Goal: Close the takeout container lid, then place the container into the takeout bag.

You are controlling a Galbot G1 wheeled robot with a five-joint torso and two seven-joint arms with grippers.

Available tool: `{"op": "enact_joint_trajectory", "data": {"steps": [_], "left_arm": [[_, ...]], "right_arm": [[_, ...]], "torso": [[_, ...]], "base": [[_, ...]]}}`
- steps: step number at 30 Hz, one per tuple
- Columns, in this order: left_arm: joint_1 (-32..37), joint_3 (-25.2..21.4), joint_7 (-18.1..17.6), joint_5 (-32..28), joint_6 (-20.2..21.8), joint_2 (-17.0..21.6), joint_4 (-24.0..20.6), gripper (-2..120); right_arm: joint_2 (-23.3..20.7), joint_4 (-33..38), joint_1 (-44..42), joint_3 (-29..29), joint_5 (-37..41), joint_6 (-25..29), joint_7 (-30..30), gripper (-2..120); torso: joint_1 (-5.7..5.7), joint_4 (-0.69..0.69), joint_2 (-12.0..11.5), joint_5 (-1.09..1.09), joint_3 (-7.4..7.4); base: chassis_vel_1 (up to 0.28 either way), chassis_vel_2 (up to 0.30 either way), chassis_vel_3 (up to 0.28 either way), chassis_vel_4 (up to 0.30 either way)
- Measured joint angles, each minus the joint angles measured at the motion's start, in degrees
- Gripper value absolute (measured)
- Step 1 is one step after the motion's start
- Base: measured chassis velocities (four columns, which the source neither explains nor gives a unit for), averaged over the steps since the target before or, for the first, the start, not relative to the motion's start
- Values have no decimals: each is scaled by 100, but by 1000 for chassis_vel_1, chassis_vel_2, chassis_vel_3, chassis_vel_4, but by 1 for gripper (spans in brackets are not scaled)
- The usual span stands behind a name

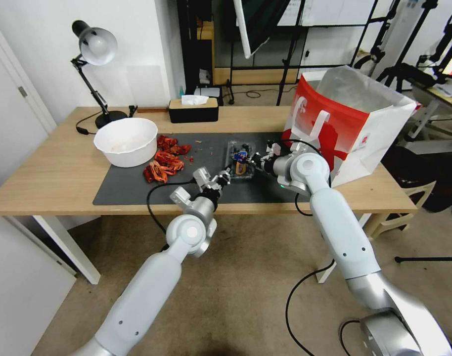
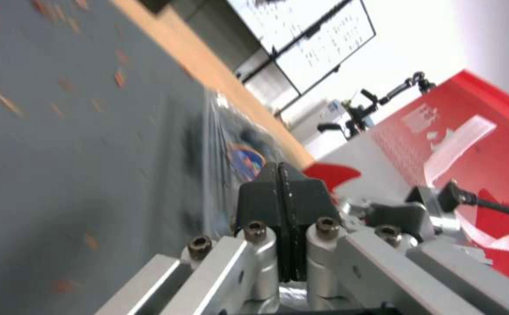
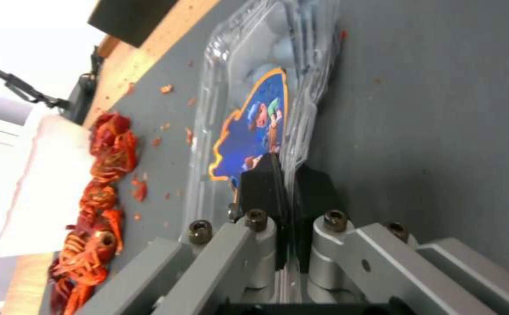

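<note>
The right tool (image 3: 283, 175) pinches the takeout container's (image 1: 239, 159) edge; the left tool (image 1: 225, 176), pads pressed together, sits at the container's 7 o'clock.

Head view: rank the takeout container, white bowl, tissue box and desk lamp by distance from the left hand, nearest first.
1. Takeout container, just beyond the left hand, on the mat.
2. White bowl, off to its left.
3. Tissue box, at the table's back edge.
4. Desk lamp, far back-left corner.
</note>
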Motion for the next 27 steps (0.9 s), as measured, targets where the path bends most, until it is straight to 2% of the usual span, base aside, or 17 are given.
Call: {"op": "enact_joint_trajectory", "data": {"steps": [7, 9, 10, 11, 12, 14, 16, 19, 21, 23, 25, 27], "left_arm": [[750, -387, 282, 1456, -439, 371, -537, 0], [823, -417, 301, 1568, -470, 395, -572, 0], [1034, -503, 344, 1936, -581, 452, -657, 2], [1198, -569, 371, 2250, -669, 497, -702, 7], [1198, -569, 371, 2250, -669, 497, -702, 7], [1522, -693, 407, 2919, -831, 570, -765, 19], [1615, -747, 419, 3114, -874, 585, -785, 22], [2101, -1070, 459, 3780, -1018, 614, -929, 36], [2154, -1110, 459, 3828, -1031, 614, -953, 38], [2511, -1395, 458, 4193, -1146, 590, -1084, 50], [2609, -1475, 459, 4307, -1192, 574, -1107, 53], [2857, -1635, 454, 4592, -1262, 521, -1175, 65]], "right_arm": [[-11, 166, -24, 76, 54, 3, -192, 0], [-4, 174, -24, 82, 56, 3, -207, 0], [19, 201, -24, 89, 59, 4, -253, 0], [36, 228, -23, 94, 60, 5, -284, 0], [36, 228, -23, 94, 60, 5, -284, 0], [54, 331, -41, 126, 61, 7, -350, 0], [53, 368, -46, 137, 62, 8, -371, 0], [38, 513, -47, 148, 68, 13, -491, 0], [36, 526, -46, 148, 69, 14, -500, 0], [5, 693, -22, 189, 96, 18, -560, 0], [-12, 746, -15, 208, 105, 18, -565, 0], [-122, 992, -17, 308, 116, 29, -569, 0]], "torso": [[0, 0, 0, -1, 0], [0, 0, 0, 0, 0], [0, 1, 0, -1, 0], [0, 1, 0, -1, 0], [0, 1, 0, -1, 0], [0, 1, 0, -1, 0], [0, 0, 0, -1, -1], [0, 1, 0, 0, 0], [0, 2, 0, 0, 0], [0, 1, 0, 0, -1], [0, 1, 0, -1, 0], [0, 3, 0, 1, -1]], "base": [[0, 0, 0, 0], [0, 0, 0, 0], [0, 0, 0, 0], [0, 0, 0, 0], [0, 0, 0, 0], [0, 0, 0, 0], [0, 0, 0, 0], [0, 0, 0, 0], [0, 0, 0, 0], [0, 0, 0, 0], [0, 0, 0, 0], [0, 0, 0, 0]]}}
